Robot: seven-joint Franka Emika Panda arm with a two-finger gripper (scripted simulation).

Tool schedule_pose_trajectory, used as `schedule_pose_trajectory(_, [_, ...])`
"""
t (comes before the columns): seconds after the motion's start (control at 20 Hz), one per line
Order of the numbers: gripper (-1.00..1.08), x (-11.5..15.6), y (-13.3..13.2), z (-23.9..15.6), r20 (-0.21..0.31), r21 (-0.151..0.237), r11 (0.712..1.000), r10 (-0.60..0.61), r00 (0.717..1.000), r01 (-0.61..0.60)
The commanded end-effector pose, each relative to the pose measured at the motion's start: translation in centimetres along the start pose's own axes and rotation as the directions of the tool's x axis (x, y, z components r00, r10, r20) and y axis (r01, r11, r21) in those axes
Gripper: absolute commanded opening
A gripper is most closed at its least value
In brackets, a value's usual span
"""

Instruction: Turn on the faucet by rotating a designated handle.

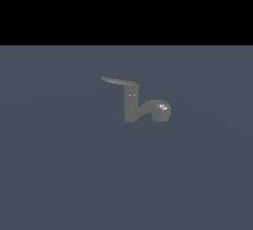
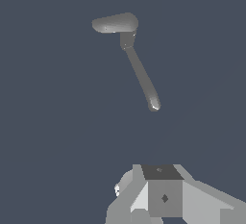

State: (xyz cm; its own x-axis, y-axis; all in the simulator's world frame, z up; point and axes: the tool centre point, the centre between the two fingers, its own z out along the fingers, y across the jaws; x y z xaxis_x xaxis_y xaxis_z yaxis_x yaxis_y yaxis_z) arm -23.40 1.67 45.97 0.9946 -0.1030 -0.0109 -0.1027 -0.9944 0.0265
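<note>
Grey floor [image 1: 59, 174] bare around faucet [image 1: 131, 106], which stands alone mid-scene.
Spout [image 1: 159, 110] juts to exterior view's right of post.
Handle [image 1: 118, 81] reaches opposite way off post top, tip free — likely easiest push point.
Gripper [image 2: 163, 196] well short of faucet; fingers not visible, open or closed — can't tell.
No writing, no brand anywhere.

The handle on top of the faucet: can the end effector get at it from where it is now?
Probably yes. The handle juts sideways from the faucet post, with bare floor all around and nothing between it and the end effector, which sits well apart from it.
</note>
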Motion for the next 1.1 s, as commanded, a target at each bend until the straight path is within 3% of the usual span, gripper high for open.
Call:
schedule_pose_trajectory(0.0, [-1.0, 0.5, -0.8, 0.8, 0.001, 0.001, 0.999, 0.037, 0.999, -0.037])
schedule_pose_trajectory(0.5, [-1.0, 4.0, -4.8, 5.3, 0.004, 0.008, 0.971, 0.238, 0.971, -0.238])
schedule_pose_trajectory(1.05, [-1.0, 9.1, -8.4, 10.5, 0.009, 0.015, 0.889, 0.457, 0.889, -0.457])
